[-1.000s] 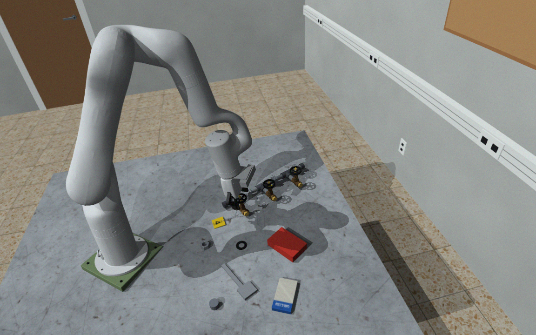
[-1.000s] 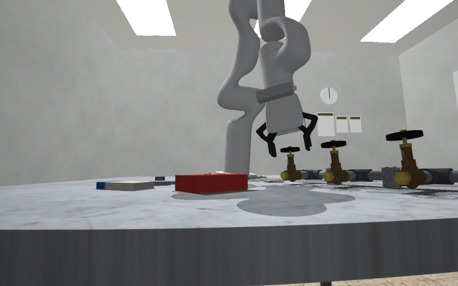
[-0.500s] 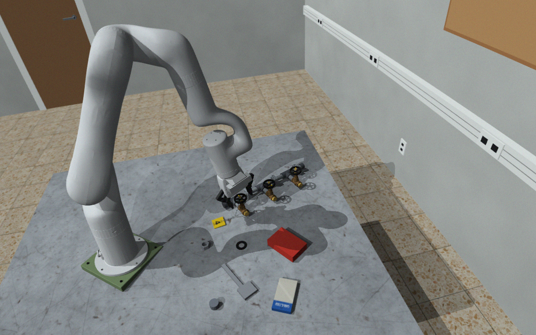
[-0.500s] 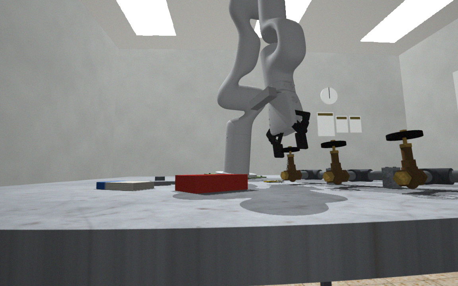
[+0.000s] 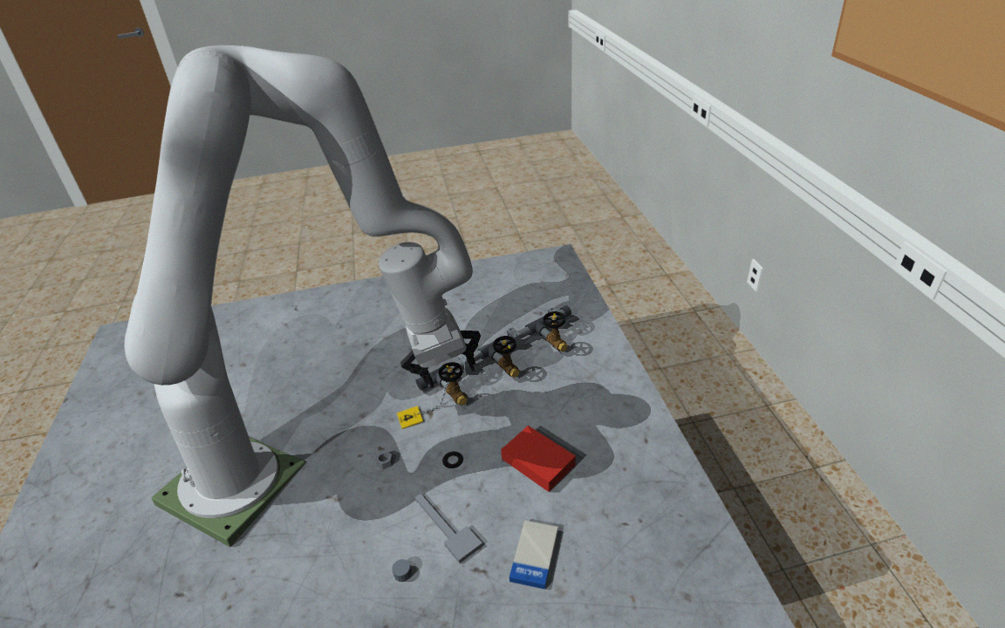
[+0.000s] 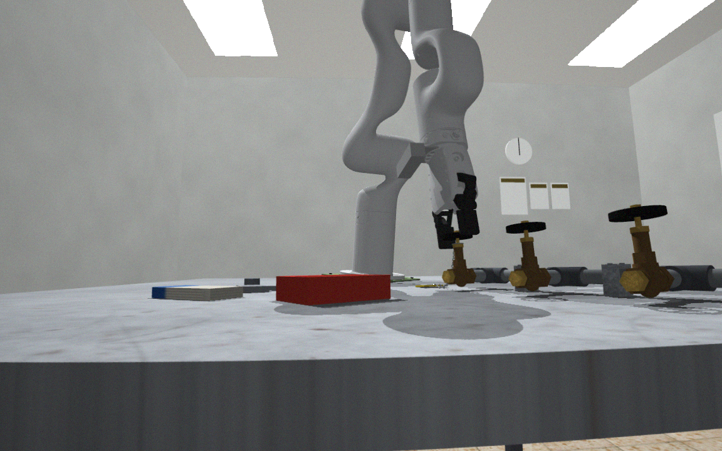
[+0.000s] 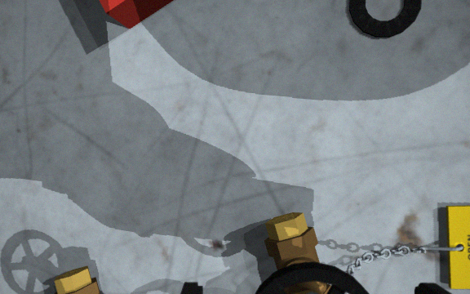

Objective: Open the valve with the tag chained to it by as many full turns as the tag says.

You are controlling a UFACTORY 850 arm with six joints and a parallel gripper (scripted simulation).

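Note:
Three brass valves with black handwheels stand in a row on a grey pipe. The nearest one, the tagged valve, has a chain running to a yellow tag that reads "OPEN 4". My gripper is open, and its fingers straddle this valve's handwheel at rim height without touching it. In the exterior view the fingers hide the handwheel. The middle valve and the far valve stand apart from the gripper.
A red box and a black ring lie in front of the valves. A white and blue box, a grey nut, a grey bracket and a grey cylinder lie nearer the table's front.

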